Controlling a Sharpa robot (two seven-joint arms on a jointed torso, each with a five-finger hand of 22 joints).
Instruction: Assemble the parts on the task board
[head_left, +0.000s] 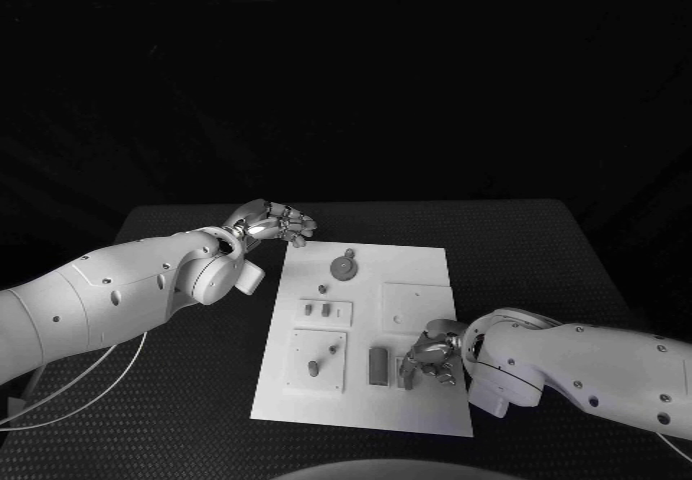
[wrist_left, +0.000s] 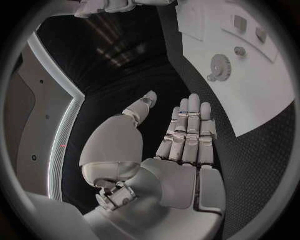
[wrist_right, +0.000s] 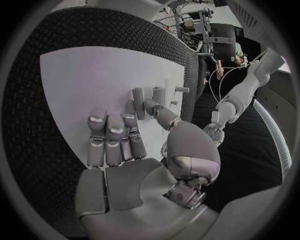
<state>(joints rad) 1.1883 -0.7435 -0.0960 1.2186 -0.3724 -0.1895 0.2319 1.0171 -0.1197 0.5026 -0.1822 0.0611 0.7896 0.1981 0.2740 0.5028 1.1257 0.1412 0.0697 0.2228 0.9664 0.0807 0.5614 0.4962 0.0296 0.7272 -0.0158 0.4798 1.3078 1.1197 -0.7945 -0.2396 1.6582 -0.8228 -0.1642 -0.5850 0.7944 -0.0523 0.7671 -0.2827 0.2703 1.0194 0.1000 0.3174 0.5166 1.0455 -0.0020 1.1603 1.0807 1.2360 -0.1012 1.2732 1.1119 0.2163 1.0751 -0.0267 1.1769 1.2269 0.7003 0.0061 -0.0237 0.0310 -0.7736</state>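
The white task board (head_left: 411, 400) lies in the middle of the table. On it are grey parts: a gear (head_left: 343, 266) near the far edge, small pegs (head_left: 320, 311) on the left side, and an upright rectangular block (head_left: 379, 365) near the front. My right hand (head_left: 430, 358) hovers low over the board just right of that block, fingers bent and holding a small grey block between thumb and index finger. In the right wrist view its thumb (wrist_right: 153, 107) rests against the held block (wrist_right: 138, 96). My left hand (head_left: 271, 222) is raised off the board's far left corner, its palm (wrist_left: 181, 170) bare and fingers (wrist_left: 190, 127) straight.
Black mesh table (head_left: 548, 260) surrounds the board on all sides. In the left wrist view the gear (wrist_left: 220, 66) and board (wrist_left: 250, 100) lie beyond the fingertips. Cables (head_left: 65, 395) hang under my left arm at the table's left edge.
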